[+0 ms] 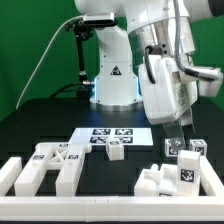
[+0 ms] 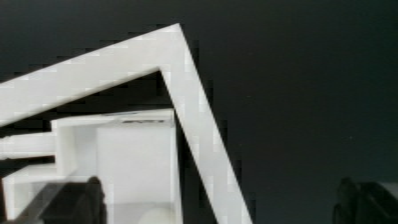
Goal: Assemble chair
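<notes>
Black bench [image 1: 30, 120] held white chair parts [image 1: 52, 168] near the marker board [image 1: 95, 131]. We saw the fingers [image 2: 57, 203] spread apart, hanging over parts on the exterior view's right.

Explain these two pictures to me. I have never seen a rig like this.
The white machine is a robot arm standing on a black table. One picture comes from a camera off the arm; the other from a camera on its wrist, looking down past the tool. On the table lie loose white chair parts with black-and-white tags, a flat marker board, and plain white border rails. The tool's fingers stand apart and hold nothing.
</notes>
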